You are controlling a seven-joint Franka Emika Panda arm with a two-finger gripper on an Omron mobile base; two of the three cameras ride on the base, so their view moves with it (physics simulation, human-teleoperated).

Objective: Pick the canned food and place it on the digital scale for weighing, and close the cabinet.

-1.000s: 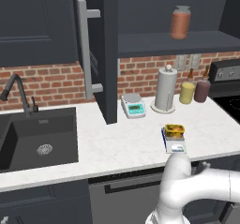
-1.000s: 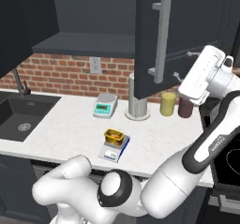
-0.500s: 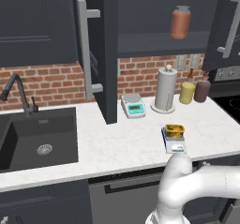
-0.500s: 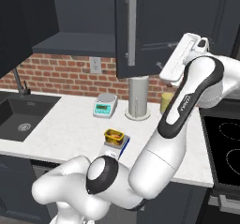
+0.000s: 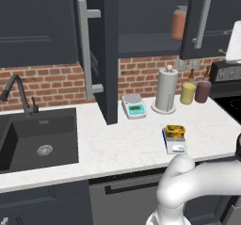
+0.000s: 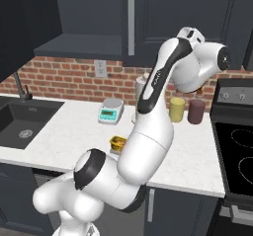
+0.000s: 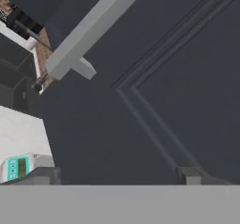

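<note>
- While the jaws stand wide apart and released, with nothing between them, the hand view shows their two dark tips close to the panelled face of the dark charcoal-blue wall cabinet door (image 7: 164, 78); whether they touch it I cannot tell.
- That door's long silver bar handle (image 7: 89, 28) lies up and to the left of the jaws in the hand view.
- The small flat yellow-gold tin of canned food (image 5: 174, 131) sits well below the jaws, on the flat square blue-edged digital scale (image 5: 177, 148) on the white marble table (image 5: 122, 144).
- A white scale with a round platter and teal display (image 5: 133, 106) stands below the jaws too, further back, beside a white paper-towel roll (image 5: 166, 90).
- A tall orange-brown jar (image 5: 178, 22) on the cabinet shelf is partly hidden by the door's edge.
- Another cabinet door (image 5: 110, 54) juts out, open, far to the left of the jaws.
</note>
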